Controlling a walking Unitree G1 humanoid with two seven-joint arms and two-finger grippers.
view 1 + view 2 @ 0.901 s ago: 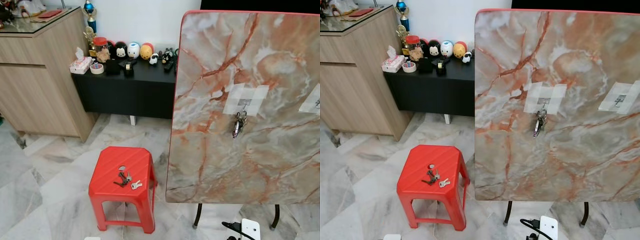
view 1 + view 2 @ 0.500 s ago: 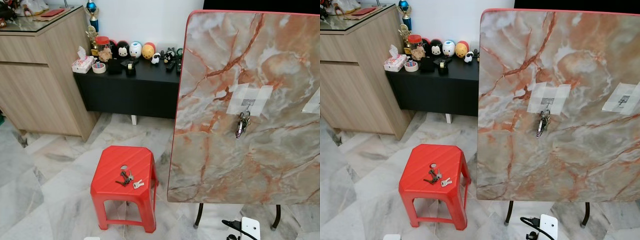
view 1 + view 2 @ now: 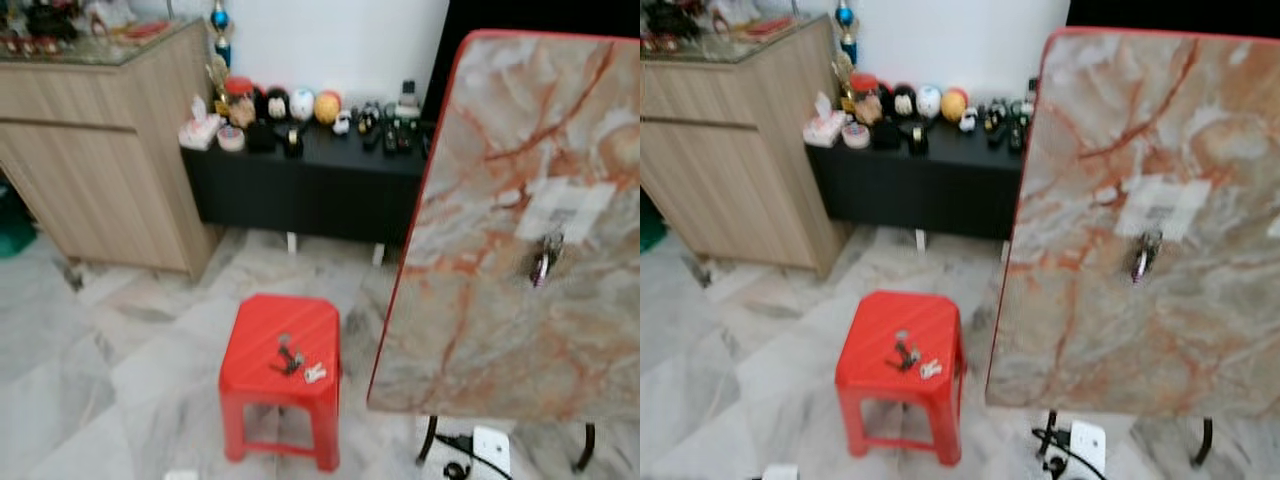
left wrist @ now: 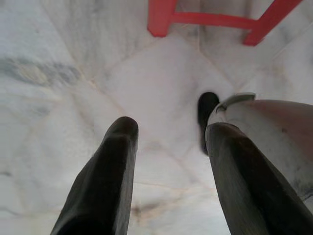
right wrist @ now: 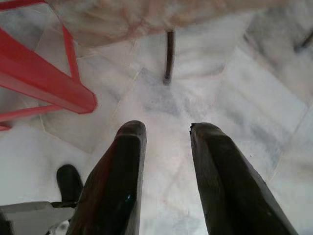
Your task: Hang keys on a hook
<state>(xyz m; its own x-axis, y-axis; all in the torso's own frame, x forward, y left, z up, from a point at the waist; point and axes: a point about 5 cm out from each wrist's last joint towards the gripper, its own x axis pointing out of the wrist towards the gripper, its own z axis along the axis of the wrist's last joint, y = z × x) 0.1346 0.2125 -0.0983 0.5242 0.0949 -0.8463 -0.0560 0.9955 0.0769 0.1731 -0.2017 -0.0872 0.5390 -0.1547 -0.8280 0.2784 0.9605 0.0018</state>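
Lying on top of the red stool (image 3: 281,355), near the middle of its seat, is a loose bunch of keys (image 3: 290,360) with a pair of small silver keys (image 3: 315,373) just beside it; blur hides finer detail. The stool stands on pale marble floor (image 3: 120,370). To the stool's right, close by but apart from it, an upended marble-patterned tabletop (image 3: 520,230) with a red edge stands on dark legs. Higher than the stool seat, on the tabletop face, a patch of pale tape (image 3: 565,208) holds a hook, too small to make out, and a second bunch of keys (image 3: 542,262) hangs just under the tape. Behind the stool, against the white wall, a low black cabinet (image 3: 310,180) carries a row of small figures and a tissue box (image 3: 200,130). Behind and to the left of the stool is a light wooden cabinet (image 3: 95,160). Below the tabletop, to the stool's lower right, a white power strip (image 3: 490,450) lies on the floor. Left gripper (image 4: 168,132) hangs low over the floor near the stool's legs, fingers spread apart, nothing between them. Right gripper (image 5: 166,129) likewise hangs over the floor between the stool's legs and a tabletop leg, fingers parted, holding nothing.
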